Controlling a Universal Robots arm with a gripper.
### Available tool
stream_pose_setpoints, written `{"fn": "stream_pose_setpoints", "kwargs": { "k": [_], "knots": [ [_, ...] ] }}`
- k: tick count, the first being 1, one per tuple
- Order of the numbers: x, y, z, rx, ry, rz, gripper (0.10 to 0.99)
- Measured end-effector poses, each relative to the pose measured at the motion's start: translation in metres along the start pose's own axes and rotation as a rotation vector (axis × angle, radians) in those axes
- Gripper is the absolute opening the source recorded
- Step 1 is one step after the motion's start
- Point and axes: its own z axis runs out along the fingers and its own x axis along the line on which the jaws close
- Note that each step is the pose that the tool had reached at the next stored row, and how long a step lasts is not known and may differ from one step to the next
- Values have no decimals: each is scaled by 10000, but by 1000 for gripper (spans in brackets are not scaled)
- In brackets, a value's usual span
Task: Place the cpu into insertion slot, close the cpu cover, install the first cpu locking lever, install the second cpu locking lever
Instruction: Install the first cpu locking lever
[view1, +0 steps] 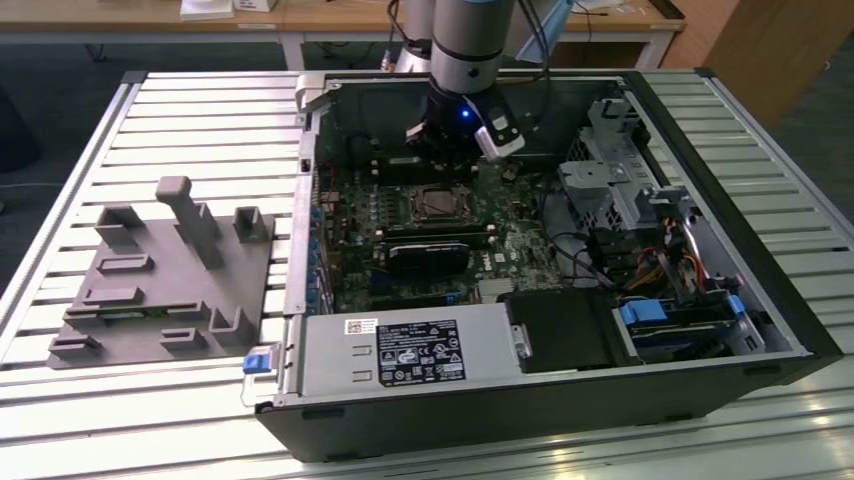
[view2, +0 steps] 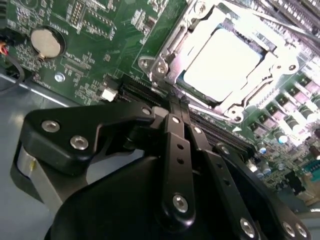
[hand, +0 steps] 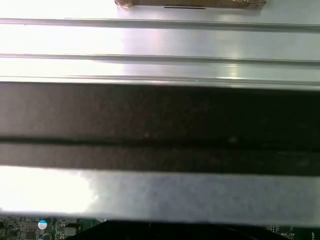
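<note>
In the exterior view, the gripper (view1: 451, 150) hangs inside the open computer case (view1: 747, 250), just above the green board (view1: 514, 235). The insertion slot (view1: 434, 204) sits near it. In the second wrist view, the fingers (view2: 175, 107) are pressed together and hold nothing. The cpu (view2: 222, 62) lies in the slot, with the cpu cover (view2: 272, 65) shut over its edges. In the first wrist view, a black case wall (hand: 160, 125) crosses a ribbed metal table (hand: 160, 40).

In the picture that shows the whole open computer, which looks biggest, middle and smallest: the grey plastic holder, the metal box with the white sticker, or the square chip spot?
As they look in the exterior view:
1. the grey plastic holder, biggest
2. the metal box with the white sticker, close behind; it sits nearer the camera, so their order is unsure
3. the insertion slot, clearly smallest
</note>
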Motion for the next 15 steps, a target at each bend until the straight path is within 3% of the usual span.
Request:
{"fn": "stream_pose_setpoints", "kwargs": {
  "k": [7, 15],
  "knots": [
    [0, -6, 42, 162, 6, 2, 106],
    [-1, -9, 67, 227, 5, 3, 106]
  ]
}}
